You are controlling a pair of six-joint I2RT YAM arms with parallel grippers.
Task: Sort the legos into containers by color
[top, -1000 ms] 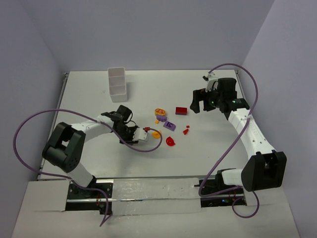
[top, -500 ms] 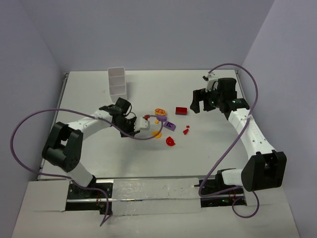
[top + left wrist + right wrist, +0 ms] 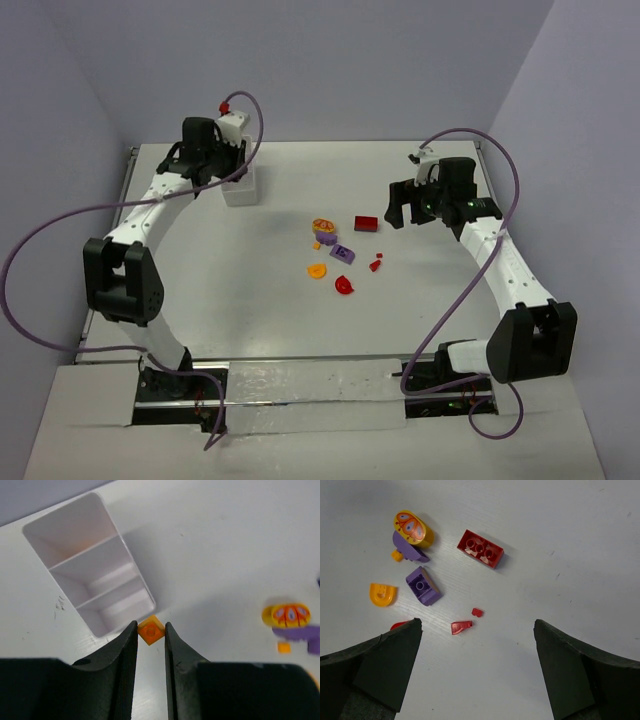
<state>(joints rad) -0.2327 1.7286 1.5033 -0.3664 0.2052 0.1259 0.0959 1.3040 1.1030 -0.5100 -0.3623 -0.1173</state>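
As far as I can judge from these views, progress: the sorting is only at its beginning; I see no piece lying clearly in the white three-compartment tray (image 3: 60,540), only a faint orange tint in its far compartment that I cannot identify
Left tool: the left gripper (image 3: 150,625) is clamped on a small orange square piece (image 3: 150,631), which has one stud on top and is held between both fingertips
Place of this piece: up in the air just beside the near short end of the tray, at its corner; in the left wrist view it is not yet over a compartment
Right tool: the right gripper (image 3: 476,625) has its jaws wide apart, holds nothing, and hangs above the loose pieces
Left on the table (image 3: 280,330): red brick (image 3: 480,548); round yellow-orange piece with a butterfly print (image 3: 413,528) touching a flat purple piece (image 3: 407,549); tiny orange stud (image 3: 396,555); purple sloped brick (image 3: 422,585); orange half-ring (image 3: 382,594); two small red bits (image 3: 462,626); red rounded piece (image 3: 345,286)
Count, my judgement: nine pieces are waiting and one is on its way, so nearly all the work remains
Changed since one second ago: the left arm was low on the table near the orange half-ring; now it has risen and swung to the back, over by the tray
Not changed: the right arm is in the same pose, and the loose pieces lie as they did
Next, my judgement: move the orange piece fully over one compartment, then let the jaws part
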